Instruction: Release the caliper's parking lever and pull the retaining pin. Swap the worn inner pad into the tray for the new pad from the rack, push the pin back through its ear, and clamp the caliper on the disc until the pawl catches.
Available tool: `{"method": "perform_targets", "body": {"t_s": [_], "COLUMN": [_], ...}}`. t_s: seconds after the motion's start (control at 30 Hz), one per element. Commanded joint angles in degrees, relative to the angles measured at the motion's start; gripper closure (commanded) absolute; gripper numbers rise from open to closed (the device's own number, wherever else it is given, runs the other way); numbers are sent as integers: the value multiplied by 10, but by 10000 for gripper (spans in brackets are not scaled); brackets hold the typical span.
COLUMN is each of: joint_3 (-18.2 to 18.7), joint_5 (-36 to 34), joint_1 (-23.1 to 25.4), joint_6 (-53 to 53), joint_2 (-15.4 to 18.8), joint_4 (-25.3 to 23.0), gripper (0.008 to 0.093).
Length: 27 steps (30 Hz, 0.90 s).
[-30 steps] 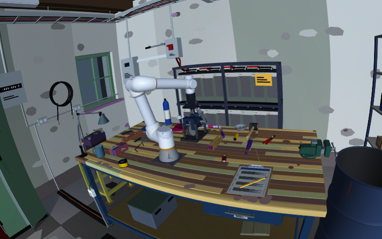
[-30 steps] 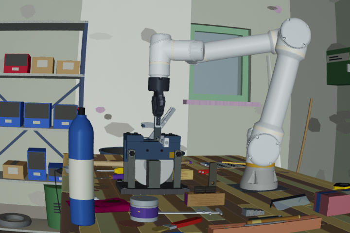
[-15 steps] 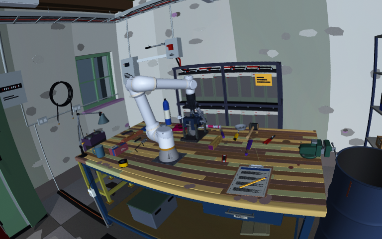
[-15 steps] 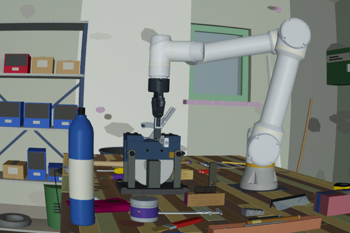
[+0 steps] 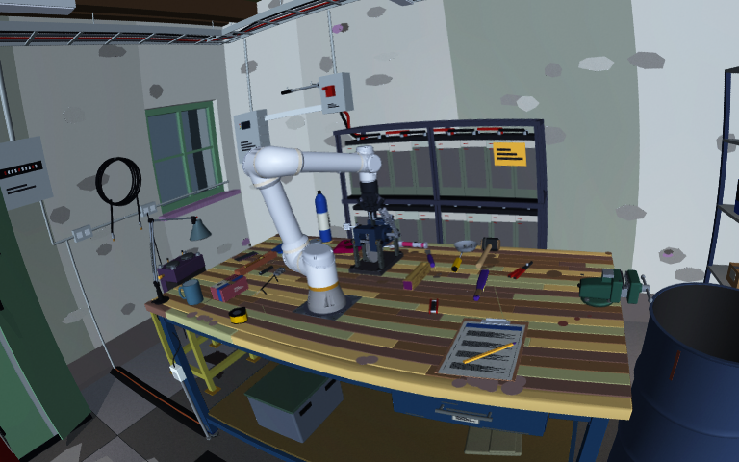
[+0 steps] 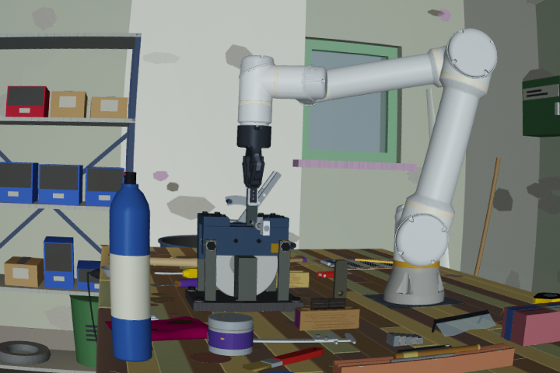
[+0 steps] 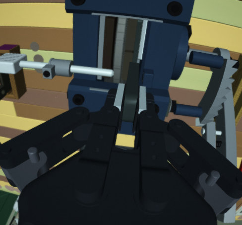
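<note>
The blue caliper (image 6: 243, 236) straddles the grey disc (image 6: 245, 275) on a stand at the back of the bench. My gripper (image 7: 129, 101) is right above its slot, gripping the dark brake pad (image 7: 130, 92) by its top edge, with the pad's lower part down in the slot. The retaining pin (image 7: 74, 69) is drawn partway out to the left in the wrist camera, its tip at the slot's edge. The toothed parking lever (image 7: 223, 87) stands at the caliper's right side.
A wooden block with a dark rack (image 6: 327, 313) sits on the bench in front of the caliper stand. A purple-banded tin (image 6: 230, 333), a blue gas bottle (image 6: 130, 268) and a wrench (image 6: 307, 339) lie close by. Hand tools are scattered over the bench top.
</note>
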Motion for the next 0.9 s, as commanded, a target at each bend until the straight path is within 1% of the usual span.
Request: {"method": "perform_targets", "body": {"t_s": [0.0,0.53,0.87], "joint_3": [0,0,0], "joint_5": [0,0,0], "joint_1": [0,0,0], "joint_6": [0,0,0], "joint_2": [0,0,0], "joint_4": [0,0,0], "gripper": [854,534,534]}}
